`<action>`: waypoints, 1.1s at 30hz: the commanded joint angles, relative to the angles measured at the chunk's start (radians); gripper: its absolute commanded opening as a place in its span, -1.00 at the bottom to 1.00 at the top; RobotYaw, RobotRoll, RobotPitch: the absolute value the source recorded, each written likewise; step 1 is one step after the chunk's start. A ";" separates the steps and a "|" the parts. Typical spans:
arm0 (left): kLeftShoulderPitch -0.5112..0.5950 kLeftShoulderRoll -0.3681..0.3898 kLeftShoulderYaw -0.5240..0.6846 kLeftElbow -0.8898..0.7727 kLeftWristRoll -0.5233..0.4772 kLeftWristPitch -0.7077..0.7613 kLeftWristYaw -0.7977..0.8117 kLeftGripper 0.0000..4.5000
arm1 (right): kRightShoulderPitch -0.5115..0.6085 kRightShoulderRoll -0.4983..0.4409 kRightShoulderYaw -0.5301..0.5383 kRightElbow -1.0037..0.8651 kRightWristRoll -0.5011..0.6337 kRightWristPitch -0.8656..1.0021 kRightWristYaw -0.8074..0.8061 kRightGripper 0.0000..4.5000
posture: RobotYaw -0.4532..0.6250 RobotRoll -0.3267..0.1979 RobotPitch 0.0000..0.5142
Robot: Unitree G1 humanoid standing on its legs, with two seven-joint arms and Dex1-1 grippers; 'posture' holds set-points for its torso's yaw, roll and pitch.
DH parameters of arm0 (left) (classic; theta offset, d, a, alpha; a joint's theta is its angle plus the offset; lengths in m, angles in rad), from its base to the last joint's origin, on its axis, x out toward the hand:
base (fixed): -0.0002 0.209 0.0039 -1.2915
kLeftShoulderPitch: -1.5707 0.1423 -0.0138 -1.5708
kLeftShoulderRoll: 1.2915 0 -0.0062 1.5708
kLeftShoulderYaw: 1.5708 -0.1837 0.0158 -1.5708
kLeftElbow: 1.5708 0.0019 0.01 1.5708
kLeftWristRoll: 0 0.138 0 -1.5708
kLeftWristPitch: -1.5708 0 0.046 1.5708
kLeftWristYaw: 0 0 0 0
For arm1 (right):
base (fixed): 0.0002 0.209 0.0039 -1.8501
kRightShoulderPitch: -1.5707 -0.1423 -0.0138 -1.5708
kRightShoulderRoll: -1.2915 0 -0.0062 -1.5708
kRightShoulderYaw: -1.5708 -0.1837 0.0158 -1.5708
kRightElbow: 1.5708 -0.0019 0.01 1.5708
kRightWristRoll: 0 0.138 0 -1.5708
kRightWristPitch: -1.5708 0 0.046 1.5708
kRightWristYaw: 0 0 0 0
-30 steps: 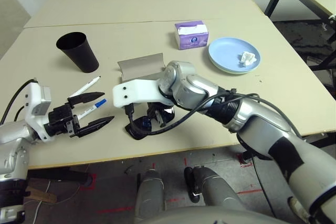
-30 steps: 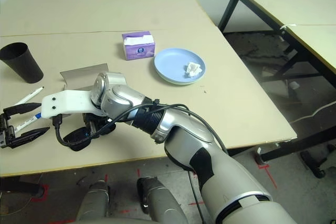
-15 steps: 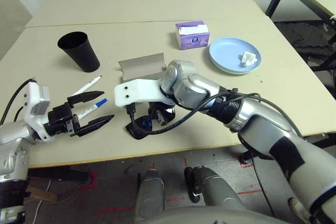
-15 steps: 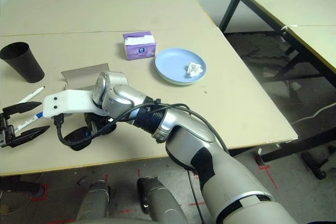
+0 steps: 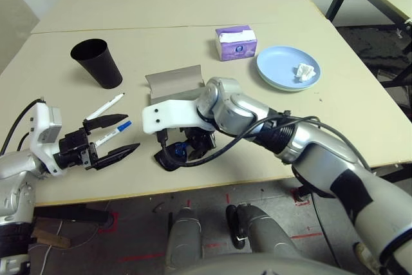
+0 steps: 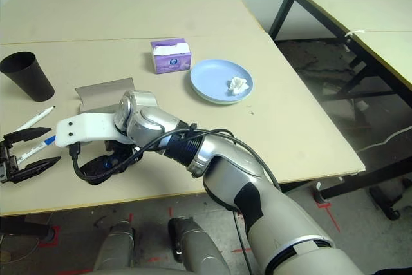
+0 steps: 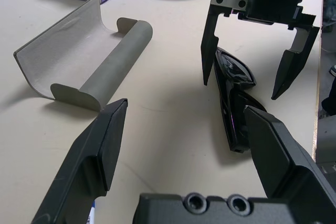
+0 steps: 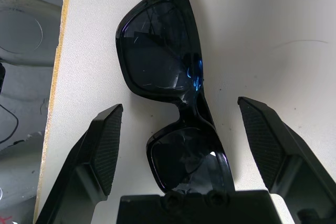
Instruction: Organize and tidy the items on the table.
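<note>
Sunglasses [image 8: 173, 108] lie between the right gripper's [image 7: 257, 72] spread fingers, unheld, near the table [image 5: 270, 127] edge; a skewed closing could nudge them off. Left gripper [image 5: 109, 138] gapes empty.

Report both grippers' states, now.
Left gripper: open, holding nothing.
Right gripper: open, straddling the black sunglasses on the table, not gripping them.

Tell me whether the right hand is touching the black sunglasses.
Apart. In the right wrist view the right hand stands open, bare table between each finger and the black sunglasses.
</note>
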 commanded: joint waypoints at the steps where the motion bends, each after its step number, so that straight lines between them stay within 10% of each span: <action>1: 0.015 0.000 0.000 -0.009 0.004 0.006 -0.006 1.00 | 0.013 0.001 0.012 0.006 -0.013 -0.018 -0.004 0.99 | -0.05 0.25 -0.26; 10: 0.003 0.000 -0.012 -0.001 0.010 0.011 -0.009 1.00 | 0.012 0.006 0.004 0.001 -0.009 -0.014 0.000 0.99 | -0.06 0.25 -0.29; 22: -0.006 -0.007 -0.023 0.004 0.007 0.031 -0.010 1.00 | 0.008 0.008 0.005 -0.003 -0.012 -0.011 0.006 -0.72 | -0.07 0.25 -0.29; 33: -0.017 -0.015 -0.025 0.012 0.007 0.034 -0.012 1.00 | 0.004 0.013 -0.001 0.022 -0.029 -0.027 0.009 -0.88 | -0.07 0.25 -0.29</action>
